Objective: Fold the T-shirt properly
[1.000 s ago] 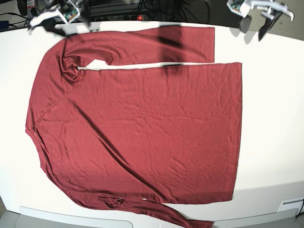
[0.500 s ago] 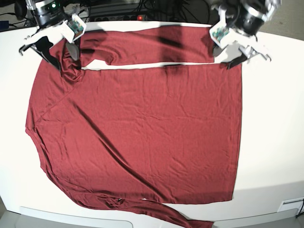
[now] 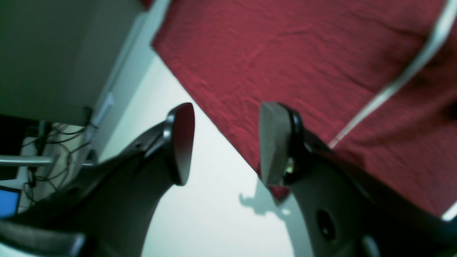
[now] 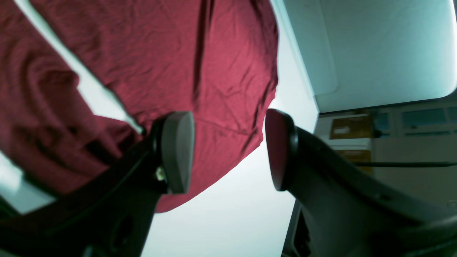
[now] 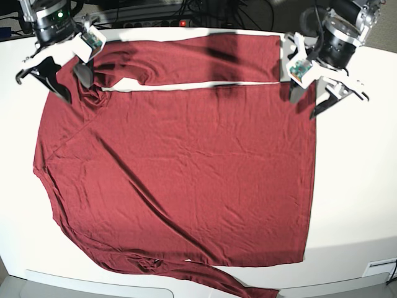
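The maroon T-shirt lies spread flat on the white table, collar to the left and hem to the right. One long sleeve lies along the far edge, the other trails off the near edge. My left gripper hangs open over the far hem corner; in the left wrist view the gripper straddles the hem edge of the T-shirt, holding nothing. My right gripper stands open over the far shoulder, its fingers well above the T-shirt edge.
Cables and a power strip run behind the table's far edge. A pale tray rim lies along the near edge and a small white box sits at the near right corner.
Both arms have come forward from the table's far edge. The left gripper now hangs over the hem corner, the right one over the shoulder. The shirt has not moved.
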You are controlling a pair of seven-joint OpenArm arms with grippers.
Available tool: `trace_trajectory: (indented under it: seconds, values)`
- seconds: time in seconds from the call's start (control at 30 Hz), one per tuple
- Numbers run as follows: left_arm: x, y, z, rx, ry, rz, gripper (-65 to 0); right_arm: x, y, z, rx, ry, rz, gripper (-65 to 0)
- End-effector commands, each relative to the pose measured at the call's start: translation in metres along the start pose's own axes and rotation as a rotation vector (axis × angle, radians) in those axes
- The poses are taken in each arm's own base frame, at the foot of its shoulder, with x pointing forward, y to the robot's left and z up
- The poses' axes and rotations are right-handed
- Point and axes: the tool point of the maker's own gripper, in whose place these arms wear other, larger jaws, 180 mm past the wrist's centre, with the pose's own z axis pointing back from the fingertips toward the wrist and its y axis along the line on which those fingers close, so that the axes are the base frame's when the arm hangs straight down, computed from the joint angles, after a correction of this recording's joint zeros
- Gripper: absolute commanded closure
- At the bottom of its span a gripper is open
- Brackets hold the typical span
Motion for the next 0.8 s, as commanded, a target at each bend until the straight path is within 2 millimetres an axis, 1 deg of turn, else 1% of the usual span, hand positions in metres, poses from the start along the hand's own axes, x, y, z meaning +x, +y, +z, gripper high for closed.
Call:
trace_trajectory:
  seconds: [0.0,0.07,0.13,0.23,0.33,0.4,0.43,0.5,0.57,0.67,0.7,0.77]
  values:
    - [0.009,0.006,0.002,0.017,-0.037,-0.009,-29.0,0.009,-0.013,0.0,-0.045,-0.034,0.0,-32.7]
    - [0.008,0.006,0.002,0.017,-0.033,-0.014,-29.0,0.006,-0.018,-0.003,-0.063,-0.015,-0.001,-32.7]
    - [0.003,0.009,0.002,0.034,-0.006,-0.049,-29.0,0.001,-0.019,-0.004,-0.069,0.017,-0.003,-32.7]
    - [-0.011,0.019,0.004,0.078,0.062,-0.158,-29.0,-0.003,-0.018,-0.004,-0.065,0.04,-0.008,-32.7]
    - [-0.02,0.02,0.007,0.065,0.087,-0.201,-29.0,-0.007,-0.015,-0.002,-0.054,0.059,-0.012,-32.7]
    - [-0.019,0.019,0.008,0.051,0.066,-0.22,-29.0,-0.018,-0.006,0.004,-0.02,0.111,-0.013,-32.7]
    - [-0.016,0.02,0.009,0.047,0.045,-0.232,-29.0,-0.02,-0.001,0.007,-0.003,0.121,-0.012,-32.7]
    - [-0.017,0.022,0.009,0.042,0.042,-0.254,-29.0,-0.023,0.006,0.012,0.023,0.132,-0.01,-32.7]
    - [-0.016,0.025,0.009,0.037,0.03,-0.281,-29.0,-0.025,0.008,0.013,0.032,0.14,-0.01,-32.7]
    - [-0.012,0.032,0.005,0.022,-0.001,-0.293,-29.0,-0.035,0.008,0.015,0.033,0.193,-0.008,-32.7]
    - [-0.014,0.034,0.003,0.007,0.011,-0.302,-29.0,-0.038,0.008,0.016,0.033,0.215,-0.008,-32.7]
    - [-0.023,0.03,-0.001,-0.059,0.06,-0.353,-29.0,-0.041,0.009,0.016,0.035,0.227,-0.006,-32.7]
